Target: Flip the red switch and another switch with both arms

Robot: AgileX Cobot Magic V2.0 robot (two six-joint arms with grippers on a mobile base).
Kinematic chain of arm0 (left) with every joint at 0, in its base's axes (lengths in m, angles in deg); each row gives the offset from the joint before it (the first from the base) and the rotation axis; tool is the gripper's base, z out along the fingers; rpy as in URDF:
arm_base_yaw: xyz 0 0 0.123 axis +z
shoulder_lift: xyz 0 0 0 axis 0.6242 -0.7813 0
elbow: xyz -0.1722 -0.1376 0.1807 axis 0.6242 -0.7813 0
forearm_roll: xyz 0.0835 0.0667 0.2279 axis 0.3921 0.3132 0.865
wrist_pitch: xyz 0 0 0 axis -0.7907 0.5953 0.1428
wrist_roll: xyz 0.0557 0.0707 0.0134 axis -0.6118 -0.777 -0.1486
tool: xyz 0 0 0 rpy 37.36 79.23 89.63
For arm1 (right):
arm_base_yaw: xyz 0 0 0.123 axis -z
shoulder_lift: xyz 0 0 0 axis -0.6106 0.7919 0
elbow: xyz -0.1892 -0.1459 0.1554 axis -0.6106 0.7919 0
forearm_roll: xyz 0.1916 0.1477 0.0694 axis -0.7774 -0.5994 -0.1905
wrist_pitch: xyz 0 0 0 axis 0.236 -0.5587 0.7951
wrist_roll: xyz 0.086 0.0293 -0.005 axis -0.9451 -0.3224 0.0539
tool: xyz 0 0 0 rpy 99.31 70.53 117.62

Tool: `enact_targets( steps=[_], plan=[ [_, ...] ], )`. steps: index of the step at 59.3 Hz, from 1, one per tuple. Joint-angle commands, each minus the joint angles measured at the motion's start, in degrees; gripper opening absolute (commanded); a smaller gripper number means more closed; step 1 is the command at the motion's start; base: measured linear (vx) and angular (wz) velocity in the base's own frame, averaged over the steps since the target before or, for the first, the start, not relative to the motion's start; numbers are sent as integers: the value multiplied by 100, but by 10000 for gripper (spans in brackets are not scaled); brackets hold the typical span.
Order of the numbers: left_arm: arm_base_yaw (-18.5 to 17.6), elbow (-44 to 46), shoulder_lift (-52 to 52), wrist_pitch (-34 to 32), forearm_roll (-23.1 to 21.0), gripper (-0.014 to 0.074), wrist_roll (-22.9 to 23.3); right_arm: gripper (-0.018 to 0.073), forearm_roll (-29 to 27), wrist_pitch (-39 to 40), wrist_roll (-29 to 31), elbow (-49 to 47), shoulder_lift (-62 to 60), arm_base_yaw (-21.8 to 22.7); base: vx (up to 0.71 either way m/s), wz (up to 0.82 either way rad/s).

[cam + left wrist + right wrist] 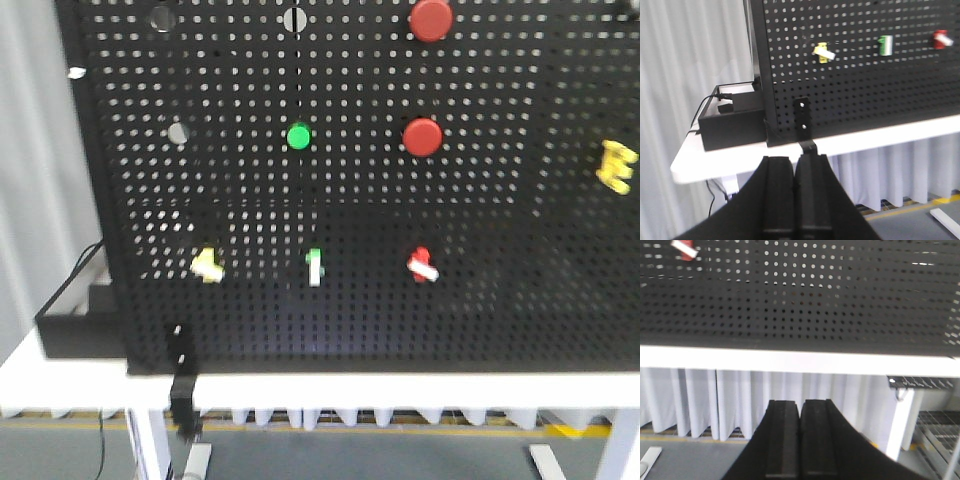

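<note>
The red switch point(422, 264) is a small red lever with a white part, low on the black pegboard point(500, 300). It also shows at the top right of the left wrist view point(941, 39) and the top left of the right wrist view point(685, 249). A green switch point(315, 266) point(885, 44) and a yellow switch point(207, 264) point(823, 52) sit in the same row to its left. My left gripper point(795, 160) is shut and empty, below the table edge and well short of the board. My right gripper point(800, 402) is shut and empty too, low under the board.
Two round red buttons point(431, 18) point(422, 137) and a round green button point(298, 136) sit higher on the board. A yellow part point(616, 165) hangs at the right. A black box point(730, 122) stands on the white table point(865, 137) left of the board, and a black clamp point(802, 120) holds the board's foot.
</note>
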Motion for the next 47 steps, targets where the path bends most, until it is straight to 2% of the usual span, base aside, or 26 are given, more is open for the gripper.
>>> enact_targets(
  steps=[1, 30, 47],
  plan=[
    [4, -105, 107, -441, -17, 3, 67, -6, 14, 495, 40, 30, -59, 38, 44, -1],
    [4, -105, 107, -441, -17, 3, 67, -6, 14, 495, 40, 30, -59, 38, 40, 3],
    [4, -105, 107, -441, -17, 3, 67, -6, 14, 495, 40, 30, -59, 38, 20, -3]
  ],
)
